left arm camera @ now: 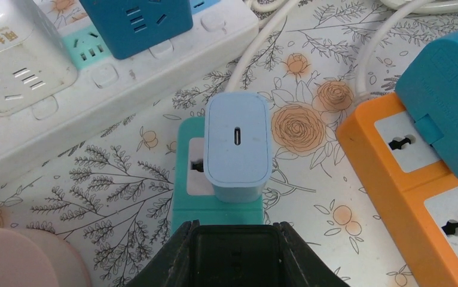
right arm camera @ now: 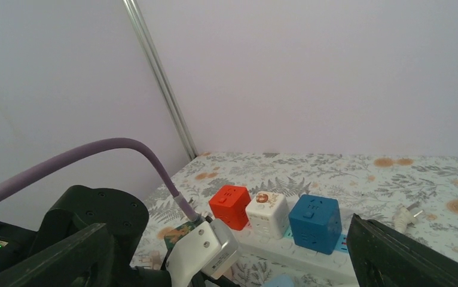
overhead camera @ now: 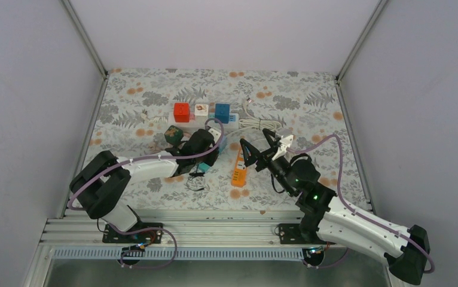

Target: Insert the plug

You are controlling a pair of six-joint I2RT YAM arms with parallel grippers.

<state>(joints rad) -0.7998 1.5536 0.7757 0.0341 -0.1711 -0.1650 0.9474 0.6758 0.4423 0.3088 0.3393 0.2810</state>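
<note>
Pale-blue plug (left arm camera: 237, 146) stands upright on the teal socket (left arm camera: 182, 206), on the table (overhead camera: 310, 119) just beside the orange power strip (overhead camera: 238, 170). The left hand (left arm camera: 234, 226) is drawn narrow and seems to hold a black object above the socket's near end. The right hand (overhead camera: 255, 139) hovers spread wide and holds nothing. Whether the plug is fully seated cannot be told. Best practice would be to steady the socket and press the plug straight down without tilting it.
</note>
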